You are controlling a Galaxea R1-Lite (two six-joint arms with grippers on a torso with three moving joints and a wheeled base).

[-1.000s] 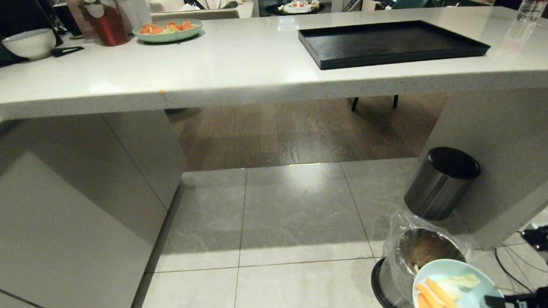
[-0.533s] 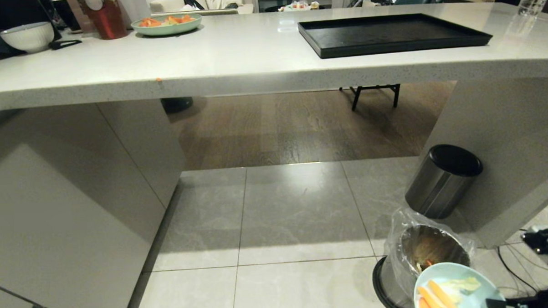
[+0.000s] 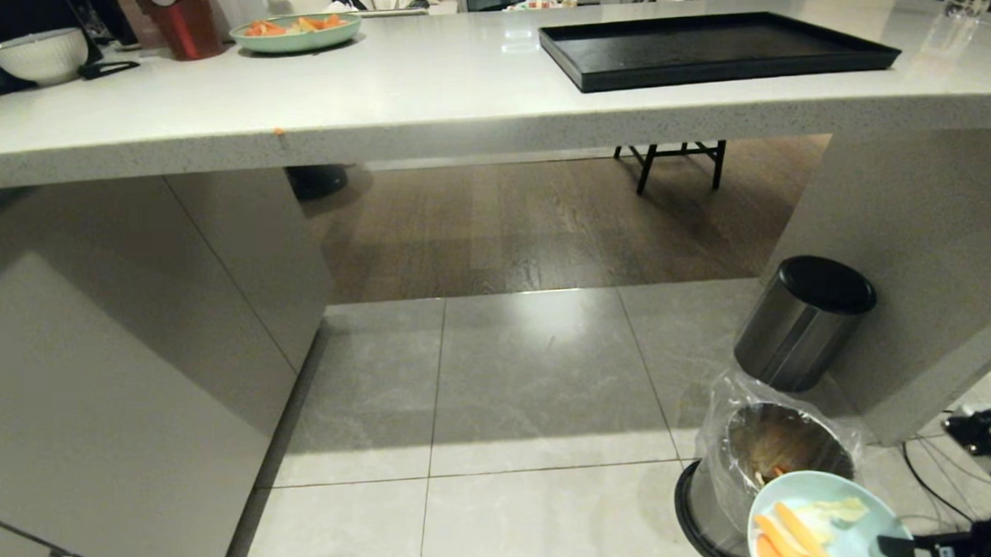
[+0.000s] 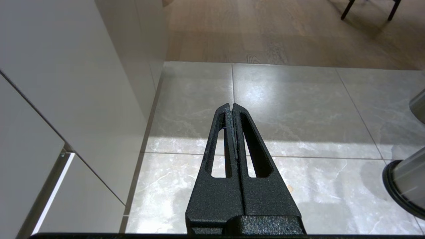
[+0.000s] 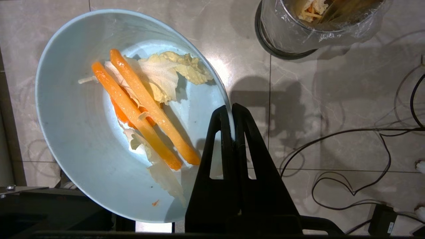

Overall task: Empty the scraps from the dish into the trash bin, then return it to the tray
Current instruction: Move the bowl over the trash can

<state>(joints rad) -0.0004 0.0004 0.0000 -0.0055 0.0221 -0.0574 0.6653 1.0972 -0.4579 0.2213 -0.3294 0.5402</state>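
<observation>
Light-blue dish (image 5: 76, 132), orange strips and pale leaf scraps (image 5: 149, 109) inside (rim pinched in right claw (image 5: 232, 109)).

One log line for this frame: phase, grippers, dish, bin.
phase: pre-dump | right gripper: shut on dish rim | scraps: in dish | trash bin: beside dish | left gripper: shut, empty

Both grippers matte black, grainy textured finish. Left gripper (image 4: 232, 109): two long tapering fingers, each with a narrow triangular slot cut through it, on a blocky black base. Right gripper (image 5: 231, 111): same shape, same slotted fingers.
</observation>
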